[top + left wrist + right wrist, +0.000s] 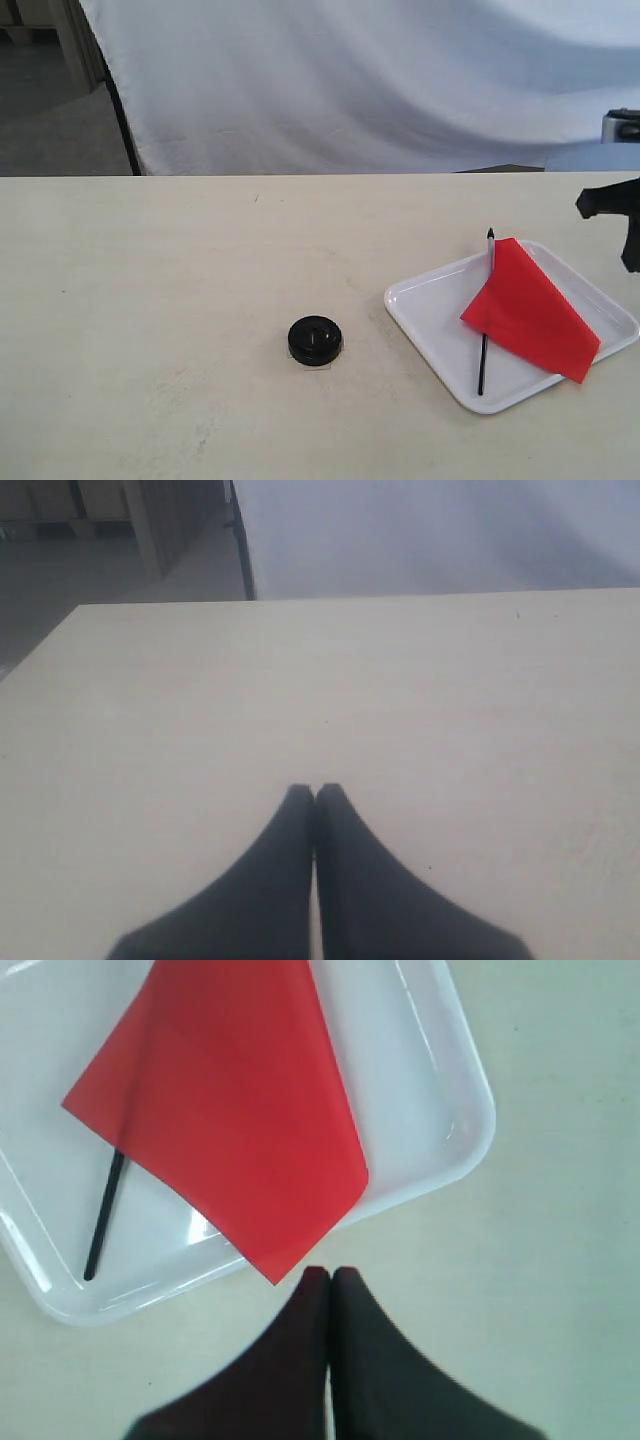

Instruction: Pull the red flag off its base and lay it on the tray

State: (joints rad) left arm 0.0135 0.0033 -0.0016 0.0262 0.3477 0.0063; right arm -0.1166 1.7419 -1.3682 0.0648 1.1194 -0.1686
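You find the red flag (530, 315) flat in the tray (425, 298), which sits near the counter's (150, 300) right edge, well short of the far edge. The pole lies across the tray, its black tip toward the near rim and its silver end propped over the far rim. The cloth spreads over the pole's upper part, and one corner hangs past the rim nearest the right gripper (330, 1275). The base (315, 340) stands alone near the middle of the counter with its centre hole empty, well apart from the tray, so the pull and the lay-down both read as done. The overhanging corner looks like drape, not a bad placement, because the pole's weight is inside the rim. The right gripper hovers above bare counter just outside that rim, fingers pressed together on nothing, with its tips well above the cloth corner and apparently clear of it. The left gripper (315, 792) is also clenched empty. It is held well above the open counter toward the left, facing the far edge, idle.
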